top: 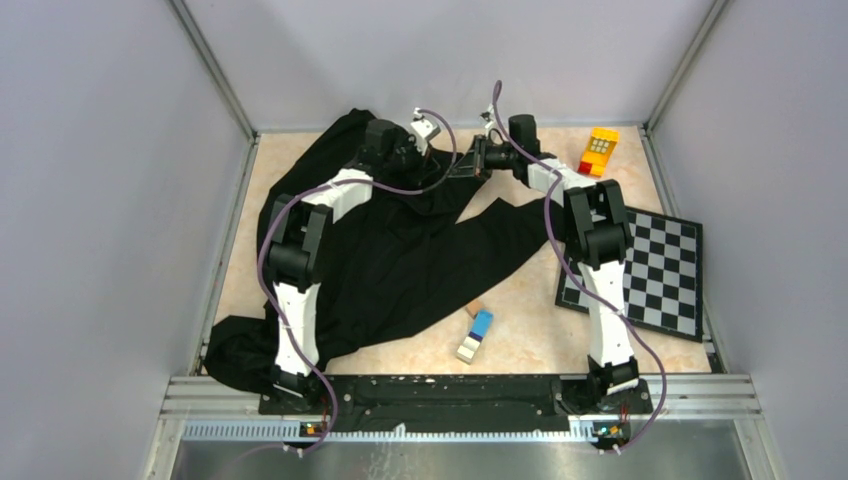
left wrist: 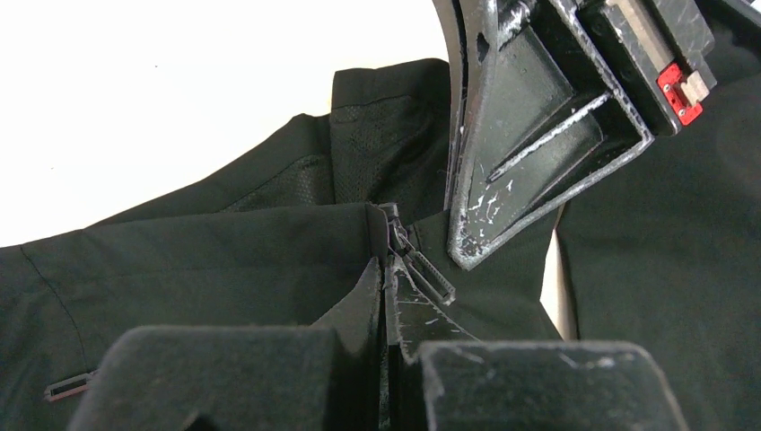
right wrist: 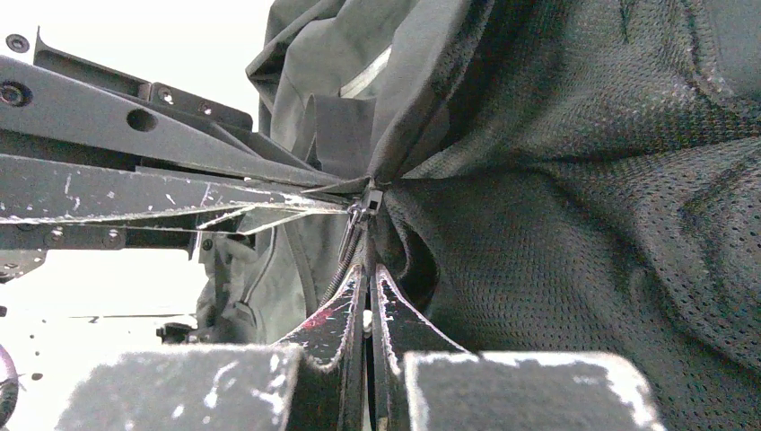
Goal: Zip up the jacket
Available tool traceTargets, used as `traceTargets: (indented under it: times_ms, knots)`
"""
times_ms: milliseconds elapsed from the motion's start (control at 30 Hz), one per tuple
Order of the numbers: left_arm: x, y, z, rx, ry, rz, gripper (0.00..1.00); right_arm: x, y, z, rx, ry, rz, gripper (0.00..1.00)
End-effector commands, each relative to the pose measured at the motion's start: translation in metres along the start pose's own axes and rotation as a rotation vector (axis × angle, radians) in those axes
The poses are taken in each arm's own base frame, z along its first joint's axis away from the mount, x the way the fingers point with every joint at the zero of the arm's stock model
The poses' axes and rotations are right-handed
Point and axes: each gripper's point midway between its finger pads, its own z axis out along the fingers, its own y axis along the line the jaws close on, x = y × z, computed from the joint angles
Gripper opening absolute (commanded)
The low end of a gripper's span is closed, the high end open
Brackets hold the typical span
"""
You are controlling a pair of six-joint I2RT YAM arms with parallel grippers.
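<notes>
Counter (top: 520, 310): pale, marbled look, walled in on three sides. Jacket (top: 400, 270) covers most of its left half, rumpled. One part runs from the far middle down to the near-left corner, and another stretch reaches right toward the counter's middle.

Chequered board (top: 650, 270) lies flat at the right side, apart from the jacket, with the right arm passing over its left edge.

Both arms reach to the far middle, tools meeting over the jacket's upper part.

Left tool (left wrist: 388, 332): fingers (left wrist: 224, 377) pressed together, jacket front edge pinched between them just below the zip slider (left wrist: 395, 238). The pull tab (left wrist: 432, 280) hangs to the right of the slider.

Right tool (right wrist: 366, 305): fingers (right wrist: 399, 314) close together with only a thin slit between them, the zip line running down into it, so it is clamped on the jacket at the zip. Mesh lining (right wrist: 583, 224) bunches to the right. The two tools' tips sit just beside each other at the slider; can't tell if they touch.

Yellow toy block (top: 600, 150) sits on the far right of the counter, clear of the jacket. Blue-and-white block (top: 476, 335) lies near the front middle, just off the jacket's edge.
</notes>
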Motion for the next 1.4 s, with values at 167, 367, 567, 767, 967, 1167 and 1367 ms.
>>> traceTargets:
  times_ms: [167, 367, 567, 767, 967, 1167, 1367]
  knots:
    - [-0.020, -0.007, -0.003, -0.021, -0.030, 0.100, 0.00, -0.033, 0.042, -0.017, -0.044, -0.087, -0.085, 0.00]
    - [-0.022, -0.007, -0.007, -0.042, -0.047, 0.116, 0.00, -0.036, 0.035, -0.023, -0.028, -0.111, -0.052, 0.00]
    - [-0.021, -0.007, -0.007, -0.042, -0.042, 0.117, 0.00, -0.040, 0.032, -0.029, -0.018, -0.133, -0.069, 0.00]
    - [-0.021, -0.007, -0.007, -0.046, -0.040, 0.119, 0.00, -0.043, 0.036, -0.032, -0.050, -0.154, -0.072, 0.00]
    - [-0.020, -0.009, -0.007, -0.040, -0.040, 0.119, 0.00, -0.045, 0.037, -0.035, -0.058, -0.173, -0.076, 0.00]
    - [-0.014, -0.008, -0.008, -0.047, -0.011, 0.115, 0.00, -0.052, 0.053, -0.045, -0.126, -0.237, -0.164, 0.00]
    - [-0.007, -0.016, -0.006, 0.012, 0.013, 0.092, 0.00, -0.057, 0.065, -0.054, -0.184, -0.280, -0.256, 0.00]
